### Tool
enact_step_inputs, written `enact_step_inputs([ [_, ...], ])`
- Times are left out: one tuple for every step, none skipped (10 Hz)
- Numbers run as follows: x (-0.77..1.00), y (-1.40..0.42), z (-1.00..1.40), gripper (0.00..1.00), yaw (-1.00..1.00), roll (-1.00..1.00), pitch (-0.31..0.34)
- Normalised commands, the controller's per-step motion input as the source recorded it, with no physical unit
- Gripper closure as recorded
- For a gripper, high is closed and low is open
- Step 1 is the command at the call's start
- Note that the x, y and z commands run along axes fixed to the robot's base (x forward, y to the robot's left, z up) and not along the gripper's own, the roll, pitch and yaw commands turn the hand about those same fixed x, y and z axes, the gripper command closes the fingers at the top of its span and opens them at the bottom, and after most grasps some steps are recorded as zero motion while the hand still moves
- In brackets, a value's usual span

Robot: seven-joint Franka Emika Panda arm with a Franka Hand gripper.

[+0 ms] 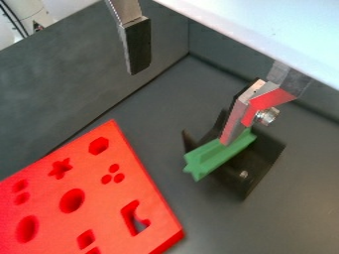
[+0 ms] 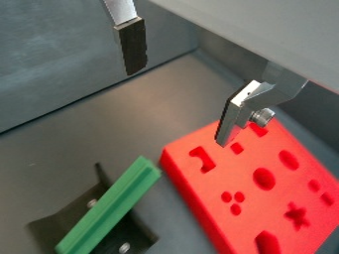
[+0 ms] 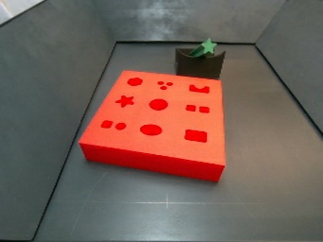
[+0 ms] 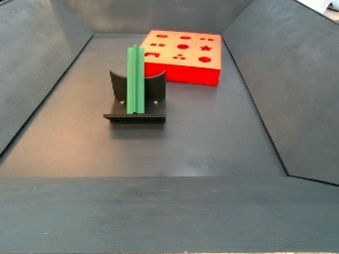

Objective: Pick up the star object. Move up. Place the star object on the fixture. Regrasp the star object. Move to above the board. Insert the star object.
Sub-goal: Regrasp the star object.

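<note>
A dark grey floor point(image 4: 199, 149) lies between sloping grey walls point(image 4: 38, 60), perhaps with a pale ledge point(image 1: 265, 25) beyond.

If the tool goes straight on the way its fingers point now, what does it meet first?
Probably the small bright green star-section peg resting in the dark notched fixture. The open tool sits above them, fingers apart. Depth is unclear; it could straddle the peg and reach the fixture.

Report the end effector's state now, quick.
End effector: open, holding nothing, in both wrist views above the floor; the star object rests apart on the fixture.
</note>
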Motion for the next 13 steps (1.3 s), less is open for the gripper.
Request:
enact_step_inputs([
  [-0.01,-0.03,0.02,0.0,0.01,1.0,-0.009],
  [0.0,-0.02,0.01,0.0,0.01,1.0,-0.009],
  [0.0,-0.02,0.01,0.0,0.01,1.0,-0.005],
  [0.0,-0.02,0.01,0.0,0.01,1.0,-0.001],
  [0.01,-0.02,0.01,0.0,0.01,1.0,0.009],
  [0.02,-0.02,0.01,0.0,0.01,1.0,0.015],
  [0.03,-0.03,0.0,0.0,0.01,1.0,0.027],
  [0.04,-0.03,0.0,0.0,0.02,1.0,0.038],
  [0.05,-0.03,0.0,0.0,0.02,1.0,0.053],
  [0.07,-0.04,-0.01,0.0,0.03,1.0,0.078],
  [0.08,-0.04,-0.01,0.0,0.04,1.0,0.102],
  [0.09,-0.04,-0.01,0.0,0.05,1.0,0.132],
  [0.1,-0.05,0.0,0.0,0.09,1.0,0.18],
])
